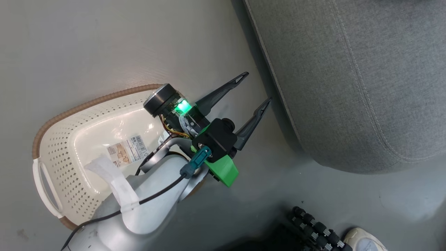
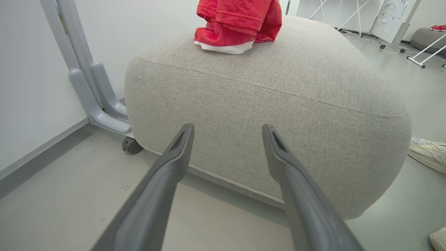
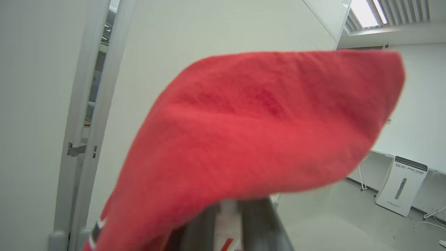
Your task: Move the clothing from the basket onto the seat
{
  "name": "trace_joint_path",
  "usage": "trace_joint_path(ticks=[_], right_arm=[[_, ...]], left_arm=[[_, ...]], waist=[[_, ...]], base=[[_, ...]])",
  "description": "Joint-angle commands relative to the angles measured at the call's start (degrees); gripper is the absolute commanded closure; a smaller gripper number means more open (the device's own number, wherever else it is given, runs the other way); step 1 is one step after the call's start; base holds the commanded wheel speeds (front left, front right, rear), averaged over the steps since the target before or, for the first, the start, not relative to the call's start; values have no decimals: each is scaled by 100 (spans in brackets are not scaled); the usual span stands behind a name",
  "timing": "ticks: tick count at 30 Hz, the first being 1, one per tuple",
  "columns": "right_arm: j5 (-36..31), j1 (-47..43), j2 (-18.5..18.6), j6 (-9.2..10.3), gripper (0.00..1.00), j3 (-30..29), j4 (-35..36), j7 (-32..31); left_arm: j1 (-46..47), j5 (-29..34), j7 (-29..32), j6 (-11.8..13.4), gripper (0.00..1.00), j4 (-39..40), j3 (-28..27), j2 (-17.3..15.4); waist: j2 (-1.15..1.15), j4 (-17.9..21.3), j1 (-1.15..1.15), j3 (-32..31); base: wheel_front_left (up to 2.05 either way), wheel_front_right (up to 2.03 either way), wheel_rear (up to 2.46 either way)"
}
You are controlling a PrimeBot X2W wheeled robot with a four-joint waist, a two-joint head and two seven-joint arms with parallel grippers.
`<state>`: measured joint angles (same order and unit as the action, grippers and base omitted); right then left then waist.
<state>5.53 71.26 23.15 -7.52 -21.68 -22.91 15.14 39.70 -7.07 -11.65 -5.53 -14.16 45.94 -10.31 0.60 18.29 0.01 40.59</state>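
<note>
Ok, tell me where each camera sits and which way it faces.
Head view: on the head, facing down at basket and seat; open left gripper shows.
Left wrist view: along its own fingers toward the seat's side, red garment on top.
Right wrist view: along right gripper, shut on red jersey, toward a wall.
Shared: first two both show the seat.

One basket [image 1: 52, 146], one seat [image 1: 348, 87], one paper label [image 1: 127, 150], two red garments, a first garment [image 2: 237, 24] and a second garment [image 3: 261, 122], and two pale shoes [image 2: 428, 153]
</note>
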Motion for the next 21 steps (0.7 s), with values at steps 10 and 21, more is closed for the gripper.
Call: trace_joint_path(ticks=[10,21], right_arm=[[-557,-901,-803,6,100,-299,-410,1],[-599,-1394,-1166,6,100,-508,-1064,1]], left_arm=[[197,-27,60,53,0,100,26,-66],[263,-105,-5,96,0,43,40,-77]], waist=[[-60,-81,-1,263],[-60,-161,-1,218]], base=[[0,0,0],[0,0,0]])
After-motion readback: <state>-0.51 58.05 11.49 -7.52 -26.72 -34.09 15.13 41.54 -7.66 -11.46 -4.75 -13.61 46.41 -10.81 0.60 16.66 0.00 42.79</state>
